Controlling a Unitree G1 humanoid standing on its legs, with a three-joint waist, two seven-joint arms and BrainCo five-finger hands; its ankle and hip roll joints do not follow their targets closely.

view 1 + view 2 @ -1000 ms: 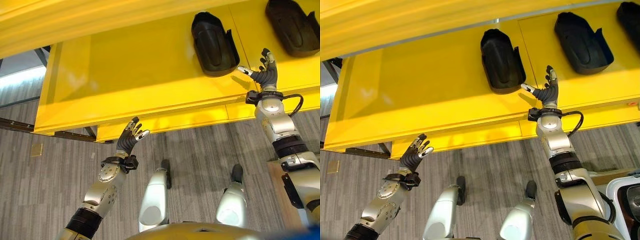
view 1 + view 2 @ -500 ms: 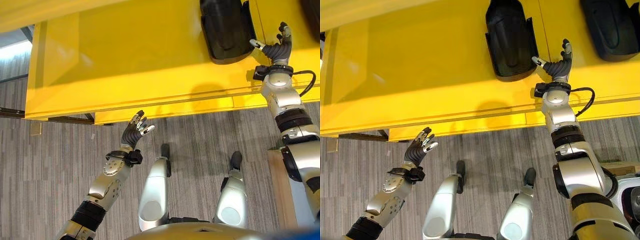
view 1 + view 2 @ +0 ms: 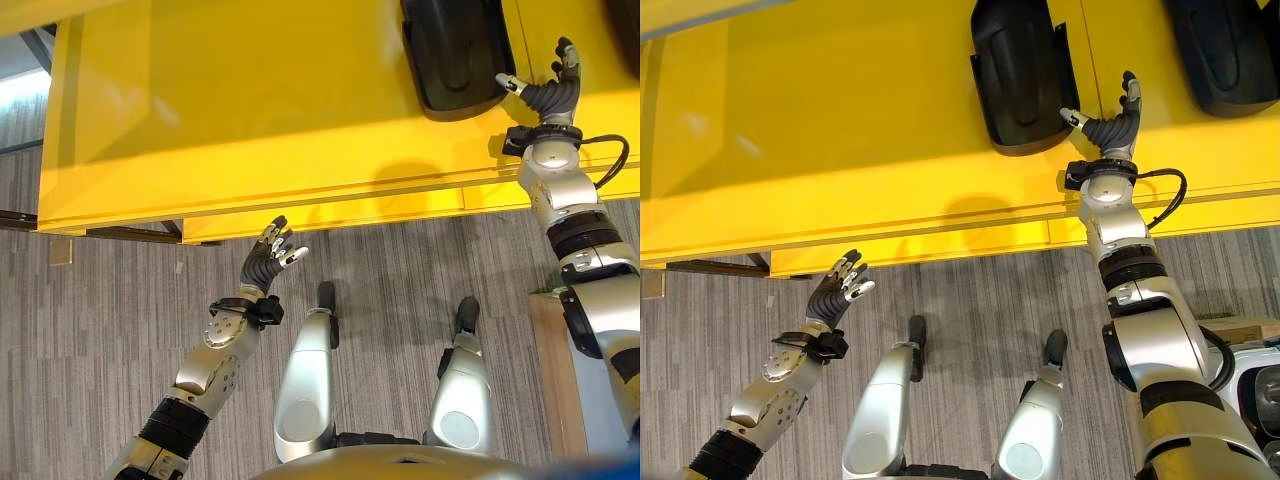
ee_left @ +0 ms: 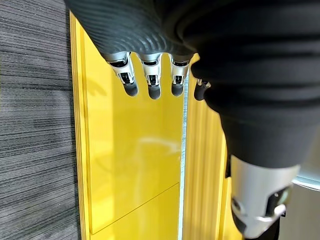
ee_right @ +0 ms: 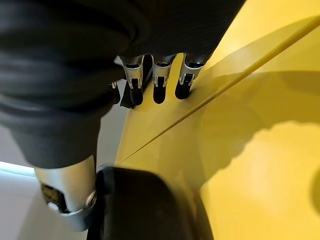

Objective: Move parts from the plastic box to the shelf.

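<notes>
Right hand (image 3: 1110, 128) is over the yellow shelf (image 3: 840, 150), fingers relaxed and holding nothing, thumb tip just beside the near corner of a black part (image 3: 1022, 75) lying on the shelf. A 2nd black part (image 3: 1230, 55) lies further right; left hand (image 3: 268, 262) hangs released and empty in front of the shelf edge, above the grey floor (image 3: 100, 330)

— What do we look like from up here?

— Silver-grey arms, both of us. Our left hand (image 3: 262, 266) and right hand (image 3: 1112, 128) wear dark ribbed covers over the back and wrist.

— And our fingers (image 4: 151, 79)?

— Silver, with dark rounded tips, set in a row; the thumb is silver too, with a small round fastener near its end.

— Anything else on our arms?

— Black ribbed bands at the forearms, round silver housings at the wrists, and black collars just below the hands.
</notes>
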